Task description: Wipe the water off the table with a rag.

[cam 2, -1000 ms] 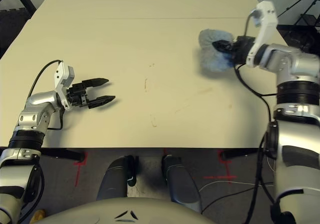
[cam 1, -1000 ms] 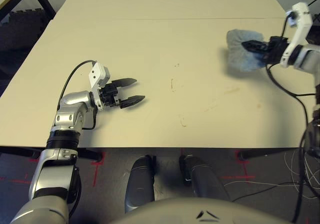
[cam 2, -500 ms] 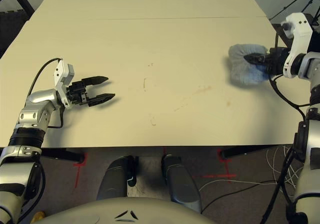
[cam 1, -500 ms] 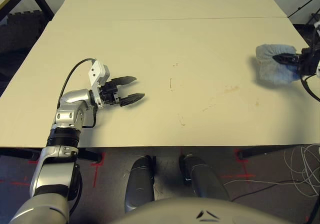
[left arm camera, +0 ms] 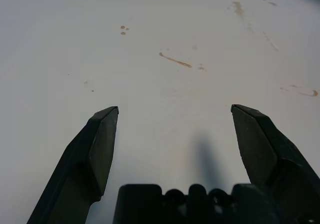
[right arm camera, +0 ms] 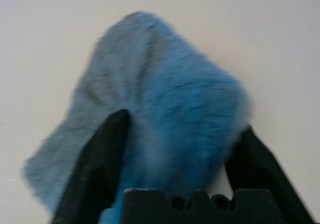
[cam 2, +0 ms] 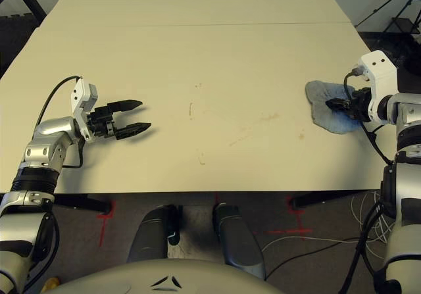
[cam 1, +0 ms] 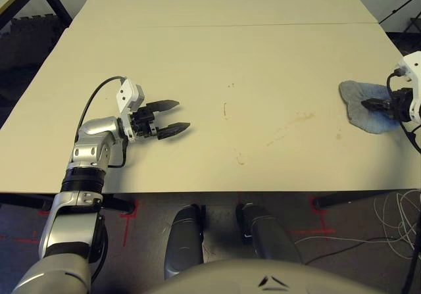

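Right eye view shows the rag lying flat near the table's right edge, at about 3 o'clock from the middle. The right gripper sits on it with its two black fingers spread wide, one on each side of the soft fuzzy blue cloth, not squeezing it. The water is a few thin brown smears and tiny dots on the smooth pale top, lying toward 9 o'clock from the rag, so the right arm is much nearer the rag. I think the rag must slide that way next. The left gripper hangs open and empty, over at 9 o'clock.
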You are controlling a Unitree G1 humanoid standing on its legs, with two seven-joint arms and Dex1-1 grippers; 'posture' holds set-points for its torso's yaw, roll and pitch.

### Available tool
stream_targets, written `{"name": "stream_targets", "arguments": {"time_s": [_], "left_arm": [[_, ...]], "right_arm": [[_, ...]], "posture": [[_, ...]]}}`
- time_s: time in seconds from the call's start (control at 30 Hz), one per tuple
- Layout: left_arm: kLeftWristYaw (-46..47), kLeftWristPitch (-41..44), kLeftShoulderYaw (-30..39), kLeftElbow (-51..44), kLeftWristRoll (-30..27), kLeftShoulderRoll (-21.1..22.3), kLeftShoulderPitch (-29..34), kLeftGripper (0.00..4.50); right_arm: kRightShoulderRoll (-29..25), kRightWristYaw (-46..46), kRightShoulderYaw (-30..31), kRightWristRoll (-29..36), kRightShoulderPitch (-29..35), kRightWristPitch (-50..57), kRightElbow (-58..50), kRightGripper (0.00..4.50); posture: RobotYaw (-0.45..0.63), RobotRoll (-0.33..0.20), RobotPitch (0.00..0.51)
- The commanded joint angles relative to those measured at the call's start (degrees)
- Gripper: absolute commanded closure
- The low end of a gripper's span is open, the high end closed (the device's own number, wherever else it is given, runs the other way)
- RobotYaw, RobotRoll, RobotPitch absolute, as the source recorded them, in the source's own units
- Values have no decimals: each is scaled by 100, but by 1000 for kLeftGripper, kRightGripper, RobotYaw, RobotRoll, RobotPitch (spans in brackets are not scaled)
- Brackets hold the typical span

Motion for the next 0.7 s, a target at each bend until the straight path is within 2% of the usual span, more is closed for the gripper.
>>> {"name": "stream_targets", "arguments": {"time_s": [0.03,0.17,0.27,0.37,0.43,0.7], "left_arm": [[143,24,131,-46,-9,-5,54,0],[463,34,336,-129,-75,-43,92,0],[1007,-126,580,-66,-30,-143,41,0],[2075,-449,977,214,111,-342,-139,0],[2707,-638,1197,328,184,-435,-188,0],[4838,-1296,1838,792,538,-544,-167,0]], "right_arm": [[-378,-333,-177,-63,-230,-31,96,25],[-603,-523,-294,-53,-322,-258,85,25],[-545,-536,-694,312,-289,-649,89,25],[-176,-304,-1532,1134,-143,-956,-20,25],[50,-184,-1864,1450,47,-1195,-131,25],[948,-179,-2568,2201,769,-1846,-486,25]], "posture": [[-185,0,146],[-185,0,146],[-185,0,146],[-166,0,146],[-152,0,144],[-89,0,141]]}}
